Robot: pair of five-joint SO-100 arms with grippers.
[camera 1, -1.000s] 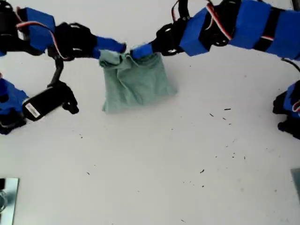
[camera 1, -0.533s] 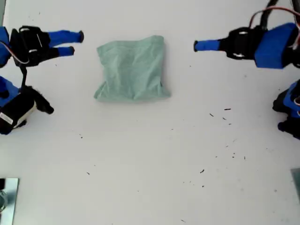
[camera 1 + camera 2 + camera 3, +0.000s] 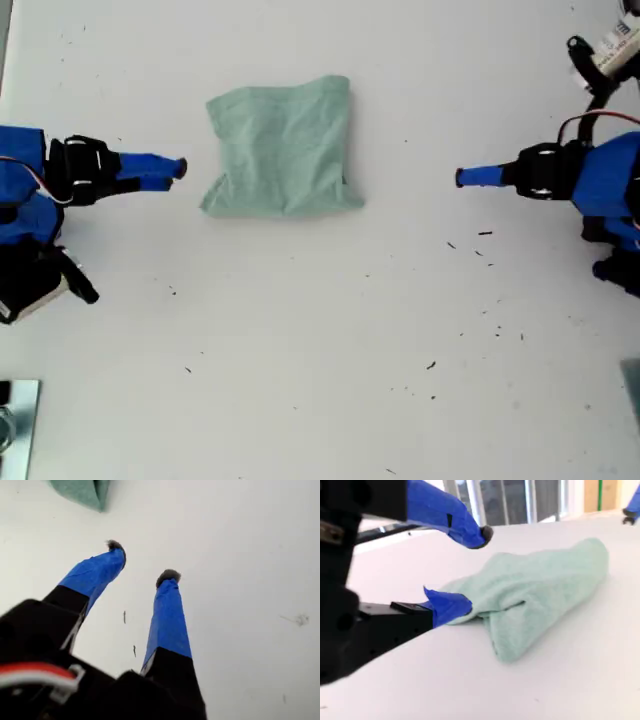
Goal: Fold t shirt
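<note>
At the exterior view's left, my second end effector (image 3: 176, 167) sits with jaws apart, empty, just beside the t shirt (image 3: 282, 148), which lies folded into a puffy bundle on the desk (image 3: 330, 340). It looks light, limp and yielding; I'd pinch a layered corner edge. At the exterior view's right, well apart, my first end effector (image 3: 142, 562) gapes empty.

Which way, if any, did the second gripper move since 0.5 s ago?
Yes. My second gripper moved down the exterior view, from beside the t shirt top edge to near its lower corner.
</note>
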